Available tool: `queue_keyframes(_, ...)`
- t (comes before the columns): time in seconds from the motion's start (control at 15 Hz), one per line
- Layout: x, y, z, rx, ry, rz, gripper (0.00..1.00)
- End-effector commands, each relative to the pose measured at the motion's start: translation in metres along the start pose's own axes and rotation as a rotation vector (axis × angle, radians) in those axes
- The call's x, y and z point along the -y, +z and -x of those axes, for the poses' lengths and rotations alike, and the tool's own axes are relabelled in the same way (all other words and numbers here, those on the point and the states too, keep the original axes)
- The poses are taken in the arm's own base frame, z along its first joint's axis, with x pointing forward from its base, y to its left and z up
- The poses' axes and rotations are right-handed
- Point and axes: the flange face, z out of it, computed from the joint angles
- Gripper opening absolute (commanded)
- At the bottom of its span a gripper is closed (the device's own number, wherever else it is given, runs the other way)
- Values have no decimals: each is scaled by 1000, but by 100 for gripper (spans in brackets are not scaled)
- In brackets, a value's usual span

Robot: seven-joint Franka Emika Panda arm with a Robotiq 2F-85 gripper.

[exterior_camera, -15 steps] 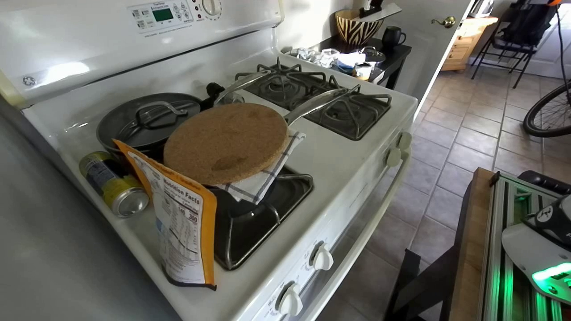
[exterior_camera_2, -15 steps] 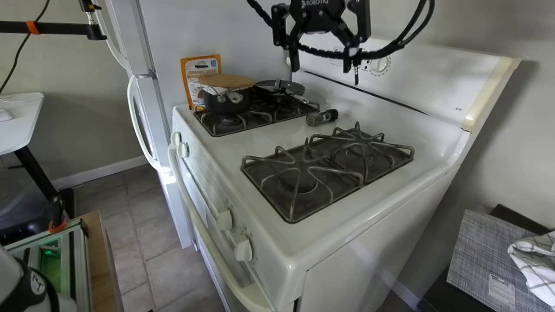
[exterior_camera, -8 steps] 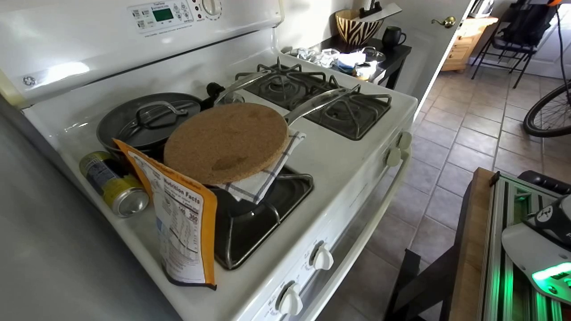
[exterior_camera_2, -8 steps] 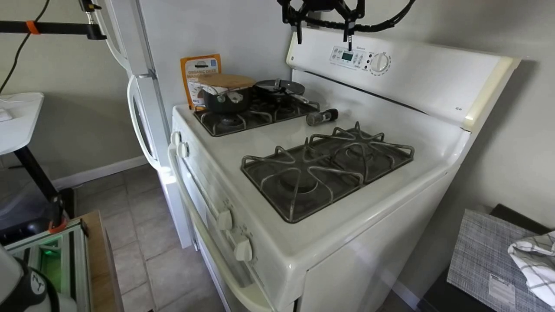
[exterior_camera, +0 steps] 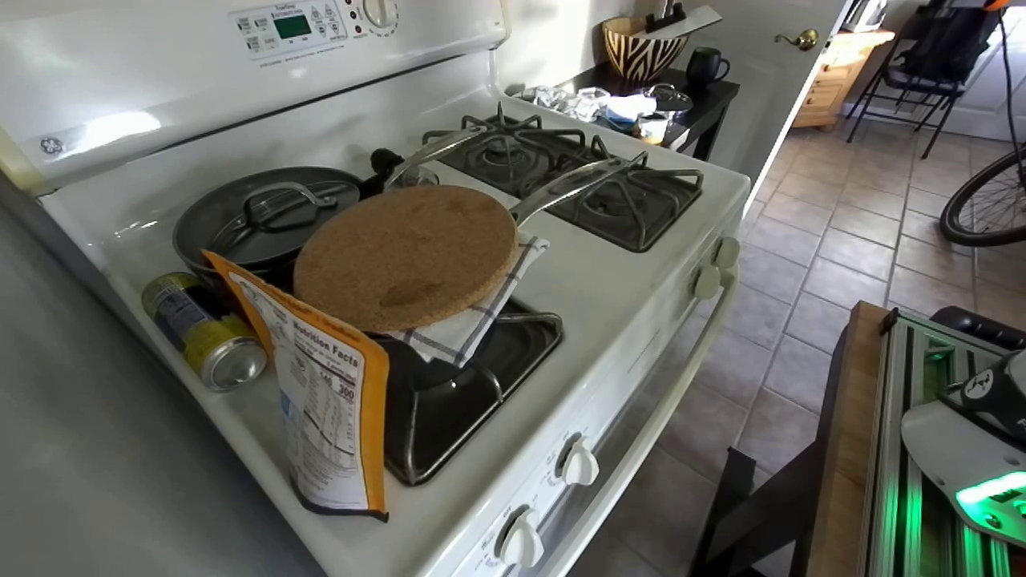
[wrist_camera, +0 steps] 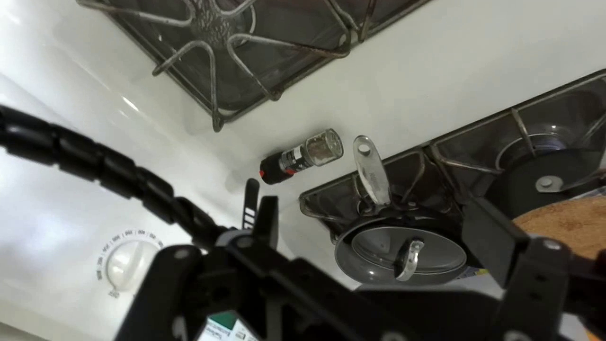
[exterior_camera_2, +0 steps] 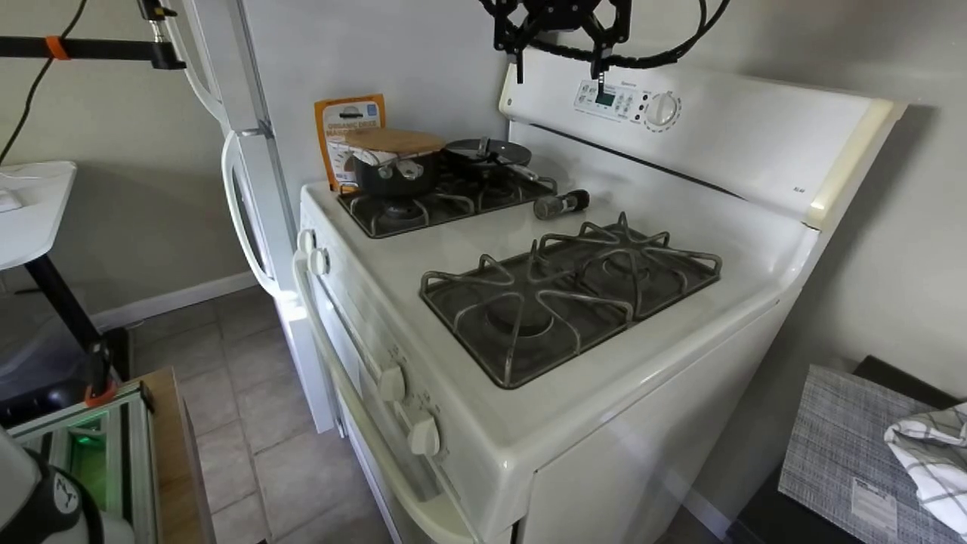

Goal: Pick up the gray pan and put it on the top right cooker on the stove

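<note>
Front left of the stove (exterior_camera_2: 480, 238): cork trivet (exterior_camera_2: 396, 140) on top of a dark pot (exterior_camera_2: 396, 181), checked cloth (exterior_camera: 485, 308) sticking out under it. Gray pan (wrist_camera: 344, 253) is behind that, rear left, not picked up yet; looks like a glass lid (wrist_camera: 431, 251) on it. Pan's metal handle (wrist_camera: 371, 173) points toward mid-stove. Spice grinder (exterior_camera_2: 561, 204) lies near the handle end, not touching.

Gripper (exterior_camera_2: 559, 75) hangs above the rear of the stove, jaws spread wide, nothing between them. Delta: it shows higher and a bit smaller in an exterior view than a second ago, a hair lower than half a second ago. Cookware hasn't shifted. My read: pre-grasp positioning, task barely started; next is lining up on the handle and dropping.

Top right burner (exterior_camera_2: 628, 266): rear right, pan not there yet. Risks: clipping the grinder, lid sliding if the pan tilts.
</note>
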Motion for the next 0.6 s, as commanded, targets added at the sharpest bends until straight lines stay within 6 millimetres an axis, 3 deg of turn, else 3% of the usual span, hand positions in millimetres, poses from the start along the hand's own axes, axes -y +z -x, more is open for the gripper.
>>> queue_keyframes(0.0, -17, 39, -30, -75, -181, -34, 100)
queue_keyframes(0.53, -46, 147, -80, -388, -439, -210, 100)
